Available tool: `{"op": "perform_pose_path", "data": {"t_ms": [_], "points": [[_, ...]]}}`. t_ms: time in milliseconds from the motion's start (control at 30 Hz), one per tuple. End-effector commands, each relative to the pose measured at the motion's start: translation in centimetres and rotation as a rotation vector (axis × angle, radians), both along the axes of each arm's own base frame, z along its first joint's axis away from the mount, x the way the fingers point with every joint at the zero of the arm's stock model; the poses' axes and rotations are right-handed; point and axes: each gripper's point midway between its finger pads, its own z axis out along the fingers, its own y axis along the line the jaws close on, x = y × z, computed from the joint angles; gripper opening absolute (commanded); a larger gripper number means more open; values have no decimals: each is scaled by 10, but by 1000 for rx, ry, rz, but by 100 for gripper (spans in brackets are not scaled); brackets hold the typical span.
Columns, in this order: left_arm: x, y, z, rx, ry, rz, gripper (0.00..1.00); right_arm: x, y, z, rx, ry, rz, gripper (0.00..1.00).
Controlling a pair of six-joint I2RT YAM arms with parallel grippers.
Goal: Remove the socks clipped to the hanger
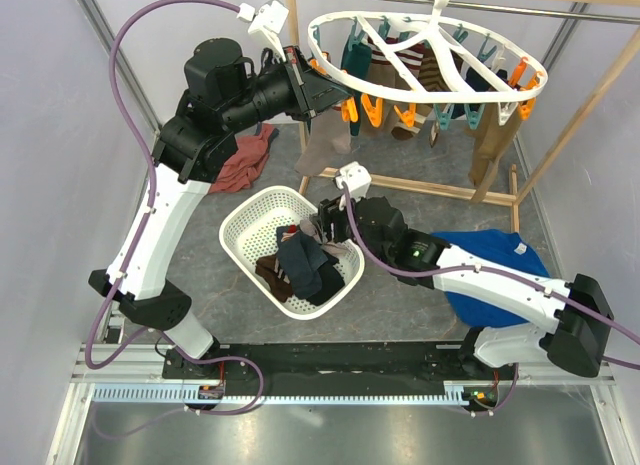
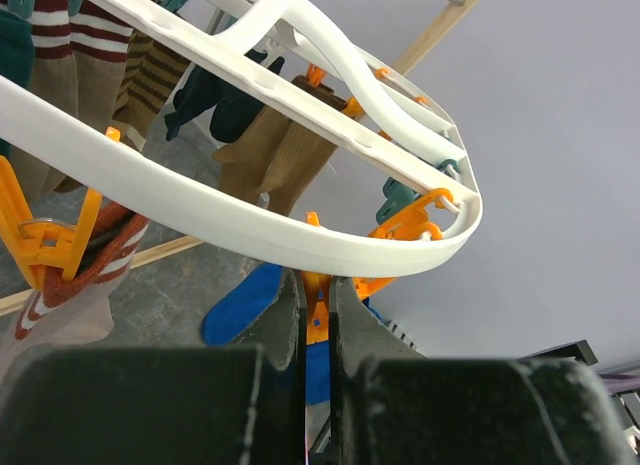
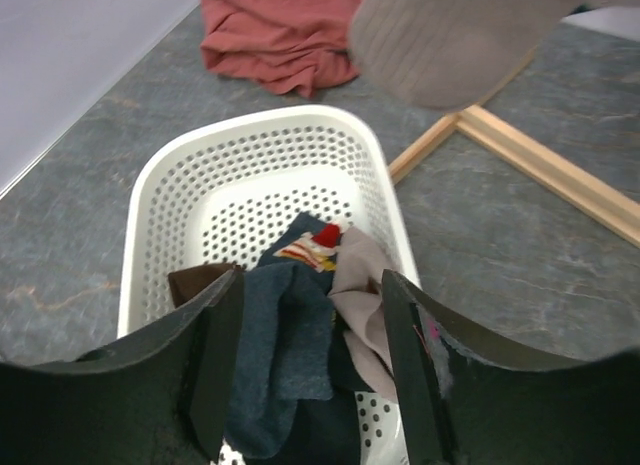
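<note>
**Left jaws at a clip on the hanger rim; right jaws waiting over the basket**

We find the left gripper point(image 2: 317, 290) raised to the near rim of the hanger point(image 2: 240, 235). Its jaws are narrow, with an orange clip point(image 2: 317, 323) in the slit between them, and we judge the clip pinched. The right gripper point(image 3: 312, 285) hovers low over the white basket point(image 3: 160, 195), jaws wide and empty.

Several socks point(image 3: 285, 355) lie in the basket. Others hang from the ring, among them a pale sock point(image 1: 325, 140) just below the left gripper.

In our judgement the squeeze should fall squarely on the clip's handle ends, so its mouth opens fully. There should be no pull on the ring, which looks free to swing. The pale sock hangs towards the basket's far edge. The right jaws should therefore rise and take it, or it may land on the table point(image 1: 400, 320).
</note>
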Motion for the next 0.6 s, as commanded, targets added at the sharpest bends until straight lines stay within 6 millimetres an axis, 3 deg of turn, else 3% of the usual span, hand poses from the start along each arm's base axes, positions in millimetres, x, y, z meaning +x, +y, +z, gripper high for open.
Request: {"op": "perform_pose_path", "data": {"t_ms": [0,67,100,167,400,567], "points": [[-15,3,23,-71,-18,-35,2,18,-32,42,73,-99,-187,69],[-16,1,24,-84,-3,-46,2,26,-38,65,102,-161,-237,76],[-16,0,25,-92,-3,-48,2,28,-36,71,101,-188,-236,84],[-17,-2,24,-102,14,-60,2,36,-35,85,96,-255,-256,89],[-18,-6,24,-126,41,-82,2,74,-33,108,19,-377,-375,98],[-17,-10,22,-136,60,-93,2,102,-35,123,12,-392,-559,98]]}}
